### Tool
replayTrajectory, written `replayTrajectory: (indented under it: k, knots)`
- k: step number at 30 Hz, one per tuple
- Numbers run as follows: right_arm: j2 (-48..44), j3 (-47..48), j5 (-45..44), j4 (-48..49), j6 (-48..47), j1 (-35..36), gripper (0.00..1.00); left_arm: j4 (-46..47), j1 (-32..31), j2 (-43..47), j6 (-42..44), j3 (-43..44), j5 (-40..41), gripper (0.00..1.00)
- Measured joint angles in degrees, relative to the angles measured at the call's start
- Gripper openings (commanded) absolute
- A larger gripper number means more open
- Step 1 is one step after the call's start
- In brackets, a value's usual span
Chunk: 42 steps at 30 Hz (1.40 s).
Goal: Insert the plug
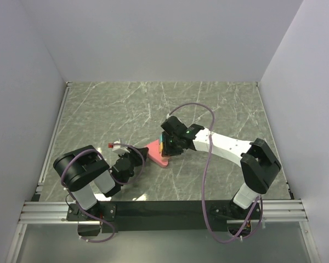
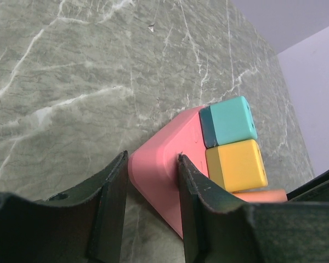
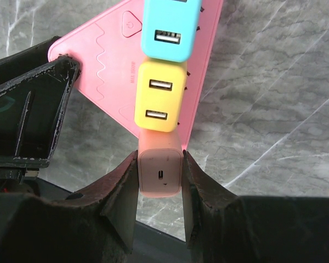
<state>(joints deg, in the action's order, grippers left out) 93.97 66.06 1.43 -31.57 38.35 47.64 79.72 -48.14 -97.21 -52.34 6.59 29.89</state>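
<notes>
Meanwhile, right gripper (image 3: 160, 162) pinches orange plug (image 3: 160, 178) on pink power strip (image 3: 107, 76), just beside yellow plug (image 3: 159, 98) and teal plug (image 3: 167, 33); left gripper (image 2: 151, 166) clamps strip's corner on marble table (image 1: 109, 109).

The worktop (image 1: 126, 104) is grey-green with a marble pattern of thin white veins. The power strip (image 3: 98, 66) is bubblegum pink, bearing a raised zigzag line and a power-symbol outline in the same pink. One cube adapter (image 3: 167, 24) is teal, the other cube adapter (image 3: 160, 93) yellow, both with pale USB slots. The plug (image 3: 160, 148) is salmon-orange with an end face of the same colour. The left tool (image 2: 152, 159) and right tool (image 3: 160, 164) are very dark green-black. The right arm (image 1: 225, 143) is white with black joints, the cables (image 1: 195, 104) mauve, the walls (image 1: 153, 38) plain pale grey.
</notes>
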Motion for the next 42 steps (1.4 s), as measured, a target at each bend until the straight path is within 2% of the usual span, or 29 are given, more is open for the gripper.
replayTrajectory:
  k: [29,42]
  knots:
    - [5.95,7.02,-6.27,-4.61,0.02,3.13,0.0,1.95,-0.44,-1.25,3.85,-0.35,1.95,0.0]
    - [6.03,7.04,-8.09,-4.57,0.81,3.93,0.0,4.07,-0.44,-2.73,3.82,-0.35,2.16,0.0]
